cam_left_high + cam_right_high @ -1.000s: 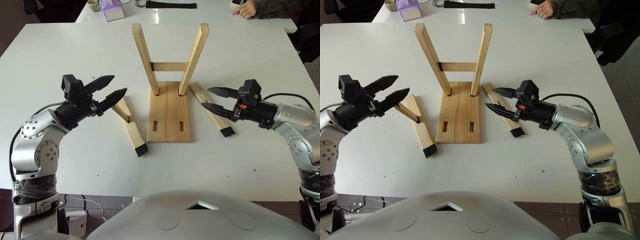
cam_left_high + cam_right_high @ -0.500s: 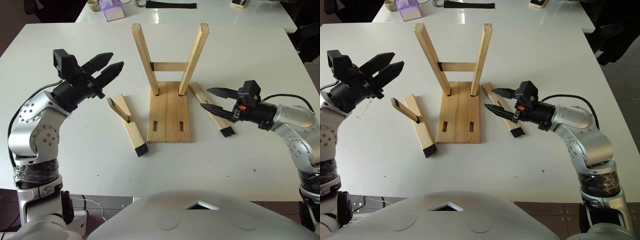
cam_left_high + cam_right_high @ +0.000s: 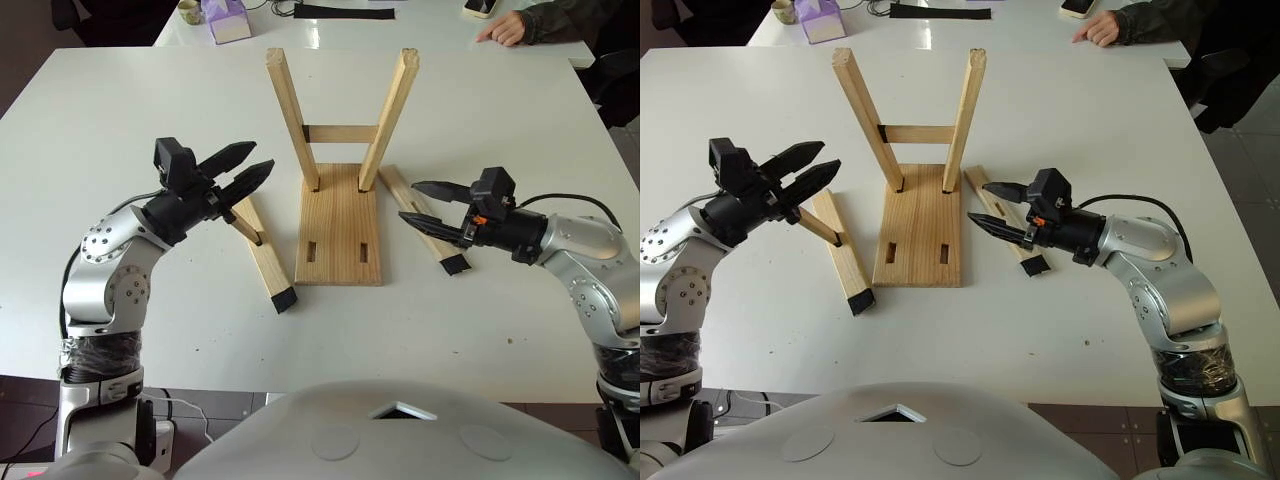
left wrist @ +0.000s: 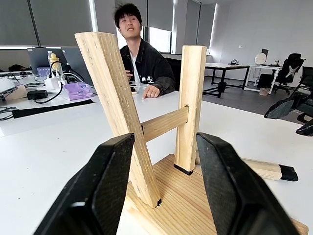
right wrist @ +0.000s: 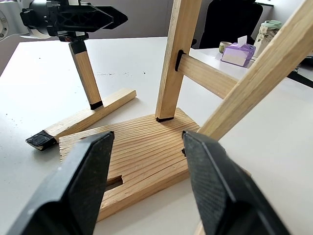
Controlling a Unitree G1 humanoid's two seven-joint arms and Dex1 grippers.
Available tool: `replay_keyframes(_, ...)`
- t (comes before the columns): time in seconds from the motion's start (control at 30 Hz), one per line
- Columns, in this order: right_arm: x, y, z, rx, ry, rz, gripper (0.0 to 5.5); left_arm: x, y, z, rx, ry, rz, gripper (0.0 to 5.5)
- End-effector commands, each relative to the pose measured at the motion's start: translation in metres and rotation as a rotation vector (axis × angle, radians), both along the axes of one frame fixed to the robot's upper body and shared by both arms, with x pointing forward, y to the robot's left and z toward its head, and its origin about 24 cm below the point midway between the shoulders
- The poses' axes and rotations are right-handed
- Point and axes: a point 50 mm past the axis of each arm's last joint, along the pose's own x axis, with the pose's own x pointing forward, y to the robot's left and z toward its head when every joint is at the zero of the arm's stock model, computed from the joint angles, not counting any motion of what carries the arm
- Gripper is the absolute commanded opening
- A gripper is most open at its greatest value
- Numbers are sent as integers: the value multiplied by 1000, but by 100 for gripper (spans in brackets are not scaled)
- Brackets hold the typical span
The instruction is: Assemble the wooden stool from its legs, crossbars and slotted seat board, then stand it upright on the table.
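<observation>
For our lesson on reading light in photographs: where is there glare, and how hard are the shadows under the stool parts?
Left eye view: a pale sheen on the far table; the seat board and loose leg throw only faint, soft-edged shadows on the white table, suggesting diffuse overhead light. Left wrist view: a bright window glows behind the fitted legs.

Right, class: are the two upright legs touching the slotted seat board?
Touching. In the right wrist view both upright legs end inside slots of the seat board, with no gap at their bases.
</observation>
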Motion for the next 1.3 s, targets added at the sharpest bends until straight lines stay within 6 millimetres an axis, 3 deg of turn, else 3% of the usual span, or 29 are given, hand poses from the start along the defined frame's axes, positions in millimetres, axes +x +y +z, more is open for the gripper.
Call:
replay_keyframes(0.03, 0, -1, 3, -10, -18, 2, 257, 4, 5, 12, -53, 26, 37, 234)
replay_keyframes(0.23, 1, 0, 5, 2, -20, 11, 257, -1, -7, 80, -84, -166, -14, 234)
replay_keyframes(0.33, 3, -2, 10, 19, -28, 1, 257, -11, -26, 92, -40, -180, -96, 234)
replay_keyframes(0.4, 3, -4, 11, 25, -31, -11, 257, -19, -39, 75, 63, -116, -135, 234)
replay_keyframes(0.53, 4, -8, 12, 28, -34, -31, 257, -45, -59, 35, 106, 79, -218, 234)
replay_keyframes(0.67, 3, -12, 12, 29, -36, -49, 257, -73, -66, -4, 182, 236, -262, 234)
replay_keyframes(0.8, 0, -13, 10, 29, -30, -63, 257, -84, -55, -31, 223, 347, -214, 234)
replay_keyframes(0.97, -6, -12, 6, 31, -22, -84, 257, -98, -39, -56, 412, 383, -230, 234)
replay_keyframes(1.2, -11, -10, 2, 35, -18, -114, 257, -105, -19, -78, 614, 424, -278, 234)
replay_keyframes(1.3, -12, -9, 2, 39, -21, -125, 257, -103, -8, -78, 653, 427, -282, 234)
